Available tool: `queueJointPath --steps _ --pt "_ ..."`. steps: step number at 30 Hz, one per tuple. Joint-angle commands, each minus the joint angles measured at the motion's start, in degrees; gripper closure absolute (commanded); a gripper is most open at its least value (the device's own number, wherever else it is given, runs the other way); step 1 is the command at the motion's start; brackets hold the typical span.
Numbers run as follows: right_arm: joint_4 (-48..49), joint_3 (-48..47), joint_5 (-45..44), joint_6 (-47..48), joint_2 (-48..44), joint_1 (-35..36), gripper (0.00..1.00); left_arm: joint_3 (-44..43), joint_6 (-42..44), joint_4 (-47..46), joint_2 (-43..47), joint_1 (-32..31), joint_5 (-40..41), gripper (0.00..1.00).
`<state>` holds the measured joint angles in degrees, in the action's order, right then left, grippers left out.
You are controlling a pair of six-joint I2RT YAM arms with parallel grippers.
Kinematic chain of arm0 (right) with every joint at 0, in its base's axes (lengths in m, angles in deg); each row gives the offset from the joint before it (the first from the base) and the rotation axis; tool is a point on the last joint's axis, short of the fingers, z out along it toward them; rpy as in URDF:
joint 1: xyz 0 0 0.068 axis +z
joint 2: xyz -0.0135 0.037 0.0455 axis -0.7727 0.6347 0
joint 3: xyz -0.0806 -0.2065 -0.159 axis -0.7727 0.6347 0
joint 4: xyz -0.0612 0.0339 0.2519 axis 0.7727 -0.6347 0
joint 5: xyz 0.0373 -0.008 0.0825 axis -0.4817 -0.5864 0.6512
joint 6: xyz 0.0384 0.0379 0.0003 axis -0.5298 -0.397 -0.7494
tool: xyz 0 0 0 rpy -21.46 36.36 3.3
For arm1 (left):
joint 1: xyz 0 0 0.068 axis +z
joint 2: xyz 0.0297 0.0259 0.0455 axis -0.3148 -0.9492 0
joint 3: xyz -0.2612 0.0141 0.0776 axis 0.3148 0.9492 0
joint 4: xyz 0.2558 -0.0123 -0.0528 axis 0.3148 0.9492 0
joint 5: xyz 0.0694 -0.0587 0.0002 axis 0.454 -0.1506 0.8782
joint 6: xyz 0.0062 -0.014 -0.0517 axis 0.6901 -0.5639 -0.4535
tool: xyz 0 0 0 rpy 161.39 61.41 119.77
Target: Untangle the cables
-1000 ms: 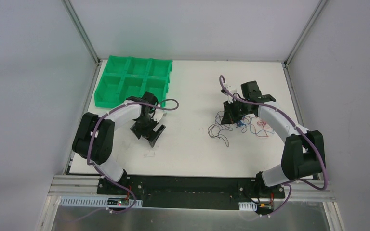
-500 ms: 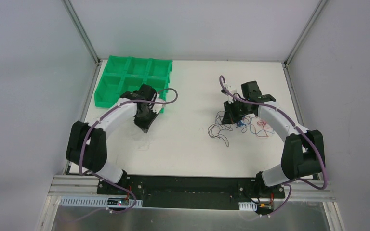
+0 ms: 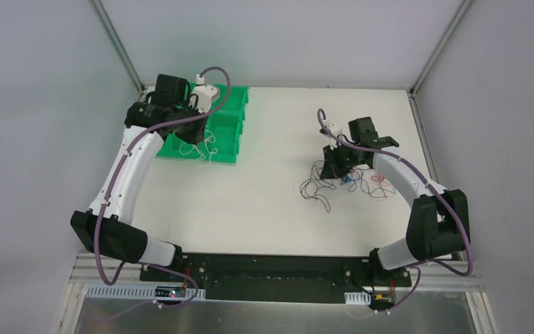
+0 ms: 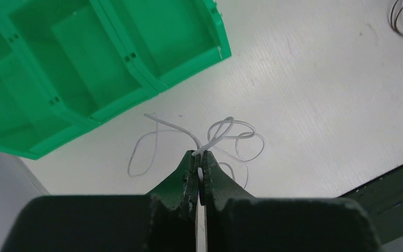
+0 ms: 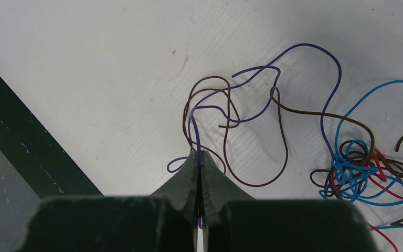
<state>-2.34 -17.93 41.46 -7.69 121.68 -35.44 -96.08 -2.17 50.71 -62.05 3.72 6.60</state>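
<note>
My left gripper [image 4: 200,153] is shut on a thin white cable [image 4: 231,135], whose loops hang loose below the fingertips. From above, this gripper [image 3: 198,139] is raised over the front of the green bin, with the white cable [image 3: 208,150] dangling from it. My right gripper [image 5: 200,153] is shut on a purple cable [image 5: 322,105] that loops together with a brown cable [image 5: 282,137]. To their right lies a knot of blue, red and brown cables [image 5: 354,173]. In the top view the right gripper [image 3: 332,167] stands at the far edge of the cable tangle [image 3: 348,184].
A green bin [image 3: 231,128] with several compartments sits at the table's back left, and its walls [image 4: 136,79] fill the upper left of the left wrist view. A black frame rail [image 5: 26,136] runs along the table's near edge.
The left gripper closed and its arm swung from the table's left middle back to the green bin, now carrying the white cable. The right arm has not moved.
</note>
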Motion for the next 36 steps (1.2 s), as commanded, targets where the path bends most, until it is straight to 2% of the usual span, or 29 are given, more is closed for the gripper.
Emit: queueJointPath --steps 1,7,13,16,26,30,36 --pt "-0.79 -2.29 1.38 -1.26 -2.57 -0.37 1.00 -9.85 -1.08 1.07 -5.47 4.29 -5.51 1.00" --pt "-0.62 -3.26 1.90 -2.43 -2.38 -0.32 1.00 -24.67 -5.42 -5.52 -17.94 12.97 -8.57 1.00" --pt "0.71 -3.58 2.57 -3.77 -1.28 -0.34 1.00 -48.85 -17.11 -10.34 -37.32 22.51 -12.52 1.00" --pt "1.54 -3.63 2.61 -4.41 0.13 -0.33 1.00 -56.50 -21.21 -14.49 -45.19 24.67 -14.85 1.00" --pt "2.68 -5.32 3.48 -7.83 3.92 -0.32 1.00 -55.21 -32.52 -37.89 -56.39 28.40 -17.09 1.00" --pt "2.99 -5.31 3.29 -8.20 4.98 -0.33 1.00 -54.72 -37.30 -40.74 -60.24 29.86 -17.19 1.00" --pt "2.51 -5.64 3.02 -7.77 6.15 -0.38 1.00 -51.84 -38.47 -41.06 -62.62 32.53 -14.87 1.00"
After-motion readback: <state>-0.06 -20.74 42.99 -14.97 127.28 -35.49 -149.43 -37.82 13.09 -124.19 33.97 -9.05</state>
